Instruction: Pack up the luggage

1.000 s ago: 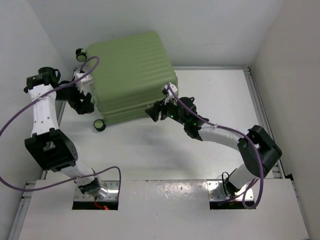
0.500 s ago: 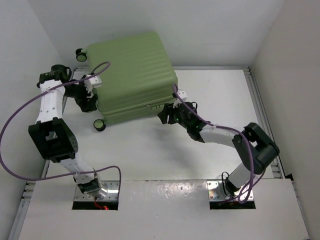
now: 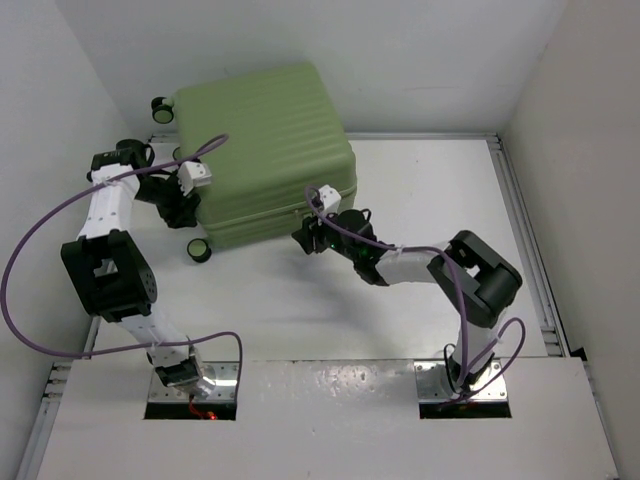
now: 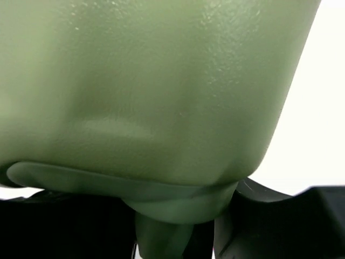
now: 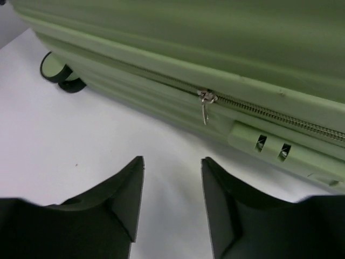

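The green luggage lies shut at the far left of the worktop. The right tool is wide and holds nothing, close to the luggage's near side where the zip pull hangs. The left tool is very close to the luggage's left side, near a wheel, and it is about half open.

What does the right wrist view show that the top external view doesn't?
Only the right wrist view: the zipper pull hanging at the seam, with the right gripper open and short of it. Only the top view: the left gripper at the left side of the luggage. Both: the green luggage and its near wheel.
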### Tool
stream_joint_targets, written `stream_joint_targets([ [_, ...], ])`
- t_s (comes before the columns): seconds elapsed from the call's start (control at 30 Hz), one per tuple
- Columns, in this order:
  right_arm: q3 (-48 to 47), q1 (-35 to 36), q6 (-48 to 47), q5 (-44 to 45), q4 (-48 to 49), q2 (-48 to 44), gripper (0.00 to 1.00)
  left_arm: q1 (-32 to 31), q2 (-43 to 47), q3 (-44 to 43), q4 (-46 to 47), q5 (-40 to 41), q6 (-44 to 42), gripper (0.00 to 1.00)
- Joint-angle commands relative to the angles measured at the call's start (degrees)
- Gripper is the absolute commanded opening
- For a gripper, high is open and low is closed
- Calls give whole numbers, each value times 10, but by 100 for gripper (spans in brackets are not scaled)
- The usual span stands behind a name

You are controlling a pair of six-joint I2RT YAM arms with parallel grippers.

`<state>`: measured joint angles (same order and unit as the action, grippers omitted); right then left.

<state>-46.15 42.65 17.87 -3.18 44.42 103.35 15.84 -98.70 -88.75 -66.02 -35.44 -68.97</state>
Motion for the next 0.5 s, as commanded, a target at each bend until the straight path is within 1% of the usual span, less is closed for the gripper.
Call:
stream_joint_targets([
  [0.0,-31,10,-21,54,75,18,45,-17,-6,-2,19,-38,-7,58],
  [0.03,-37,11,-20,74,80,23,42,-17,-6,-2,19,-38,-7,58],
  [0.07,-39,15,-20,82,85,29,36,-17,-6,-2,19,-38,-7,57],
  [0.17,-57,17,-13,129,88,45,29,-17,-6,3,19,-38,-7,57],
  [0.27,-76,21,-6,150,91,68,29,-17,-1,9,25,-45,-2,57],
  [0.4,-99,21,1,153,93,86,29,-17,-1,14,30,-45,3,57],
  [0.47,-107,22,4,142,92,91,30,-17,-1,14,30,-45,3,57],
])
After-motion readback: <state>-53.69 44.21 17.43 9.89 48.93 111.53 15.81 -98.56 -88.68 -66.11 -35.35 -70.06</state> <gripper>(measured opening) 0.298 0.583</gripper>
